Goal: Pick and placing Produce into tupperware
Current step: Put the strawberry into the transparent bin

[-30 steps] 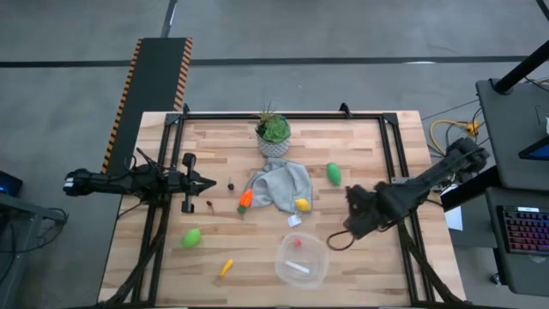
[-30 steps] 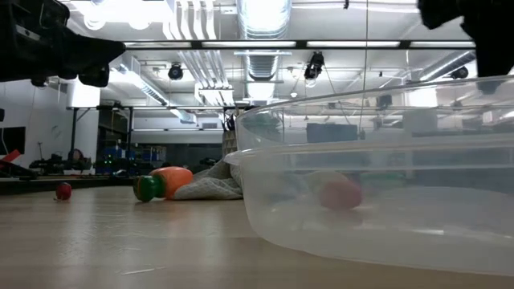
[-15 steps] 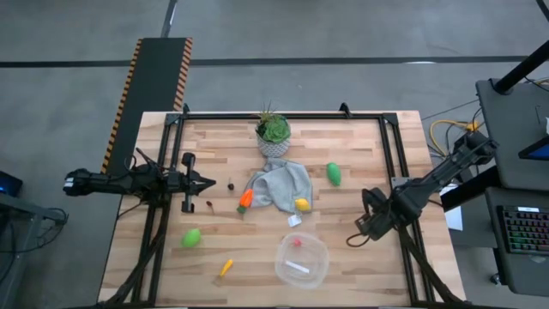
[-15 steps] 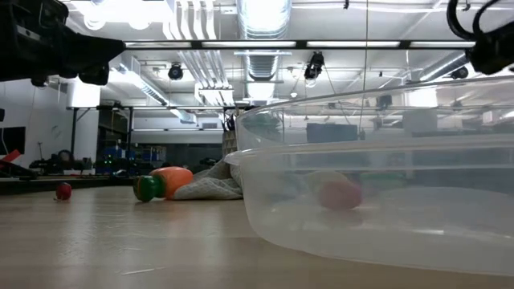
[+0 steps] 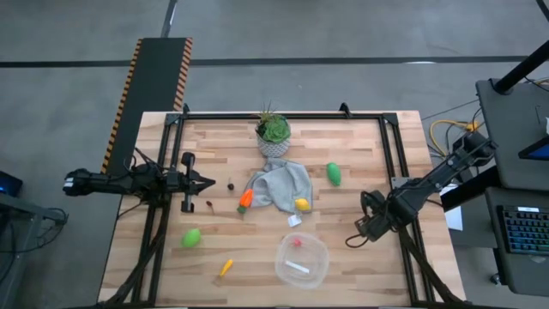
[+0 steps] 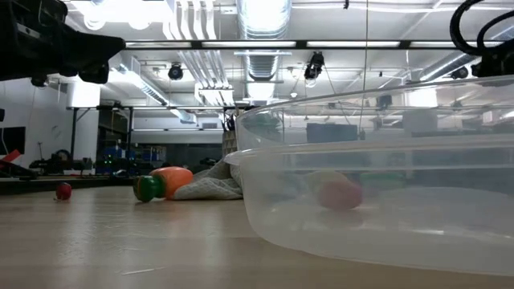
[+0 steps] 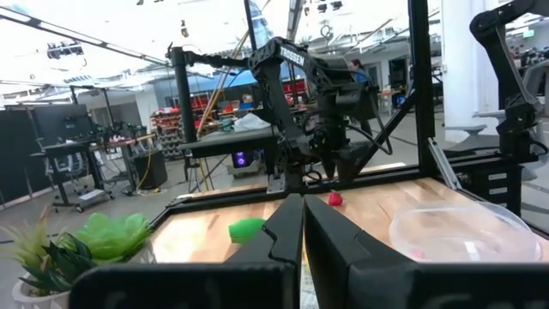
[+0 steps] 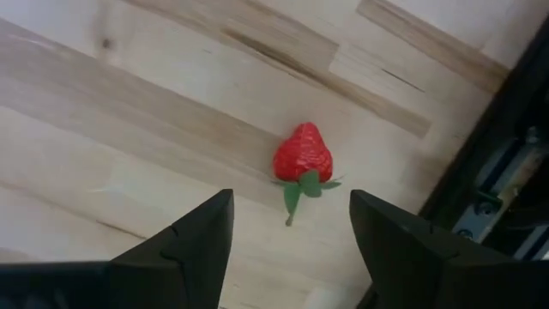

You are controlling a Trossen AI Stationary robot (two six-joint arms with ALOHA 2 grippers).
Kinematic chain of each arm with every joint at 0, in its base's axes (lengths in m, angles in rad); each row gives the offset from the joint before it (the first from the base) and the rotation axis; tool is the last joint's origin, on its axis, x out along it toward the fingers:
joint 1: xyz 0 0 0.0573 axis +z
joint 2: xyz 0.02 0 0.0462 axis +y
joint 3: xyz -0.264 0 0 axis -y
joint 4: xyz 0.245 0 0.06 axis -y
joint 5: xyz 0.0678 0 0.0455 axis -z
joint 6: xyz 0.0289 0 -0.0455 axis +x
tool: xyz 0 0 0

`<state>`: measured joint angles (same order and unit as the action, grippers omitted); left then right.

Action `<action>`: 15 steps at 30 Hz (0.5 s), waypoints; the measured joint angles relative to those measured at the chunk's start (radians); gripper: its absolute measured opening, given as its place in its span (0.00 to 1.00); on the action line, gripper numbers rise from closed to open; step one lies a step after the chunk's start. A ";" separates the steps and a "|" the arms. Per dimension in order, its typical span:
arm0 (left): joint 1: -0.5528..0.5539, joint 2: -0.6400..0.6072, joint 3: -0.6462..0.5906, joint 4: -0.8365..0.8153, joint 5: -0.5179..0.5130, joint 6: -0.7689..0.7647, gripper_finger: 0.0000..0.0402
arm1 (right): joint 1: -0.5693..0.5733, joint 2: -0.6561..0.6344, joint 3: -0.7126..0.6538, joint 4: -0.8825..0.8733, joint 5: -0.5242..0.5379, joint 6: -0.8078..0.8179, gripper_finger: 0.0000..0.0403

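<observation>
A red strawberry (image 8: 302, 159) with a green stem lies on the wooden table near its right edge. My right gripper (image 8: 290, 249) hangs open above it, pointing down, one finger on each side and clear of it; from above the gripper (image 5: 368, 221) hides the berry. The clear tupperware (image 5: 302, 260) stands near the front edge with one red piece (image 5: 297, 243) inside. Loose on the table are two green ovals (image 5: 334, 173) (image 5: 191, 238), a lemon (image 5: 302, 204) and two carrots (image 5: 245, 200) (image 5: 226, 268). My left gripper (image 5: 208, 182) waits shut at the left.
A grey cloth (image 5: 279, 184) lies mid-table under the lemon's side, and a potted plant (image 5: 273, 133) stands behind it. Two tiny dark berries (image 5: 230, 183) (image 5: 211, 205) lie near the left gripper. A black frame rail (image 8: 506, 146) runs close beside the strawberry at the table's right edge.
My right gripper has come down toward the table and shifted a little toward the right edge, turning about its own axis as it sank. The produce and the tupperware have stayed in place.
</observation>
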<state>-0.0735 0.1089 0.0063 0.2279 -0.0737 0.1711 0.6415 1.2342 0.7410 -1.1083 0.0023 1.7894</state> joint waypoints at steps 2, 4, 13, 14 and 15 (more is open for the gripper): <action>0.000 0.000 0.000 0.000 0.001 0.000 0.00 | 0.000 0.011 -0.010 0.015 -0.005 0.002 0.59; 0.000 0.000 0.000 0.000 0.001 0.000 0.00 | 0.000 0.018 -0.024 0.050 -0.009 0.002 0.61; 0.000 0.011 0.000 0.000 0.001 0.000 0.00 | 0.000 0.067 -0.099 0.101 -0.028 0.009 0.66; 0.000 0.010 0.000 -0.001 0.001 0.000 0.00 | 0.000 0.069 -0.106 0.109 -0.028 0.009 0.66; 0.000 0.009 0.000 0.000 0.001 0.000 0.00 | 0.000 0.072 -0.113 0.122 -0.028 0.009 0.66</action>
<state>-0.0734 0.1178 0.0063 0.2277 -0.0727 0.1707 0.6413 1.3057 0.6283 -0.9858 -0.0258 1.7981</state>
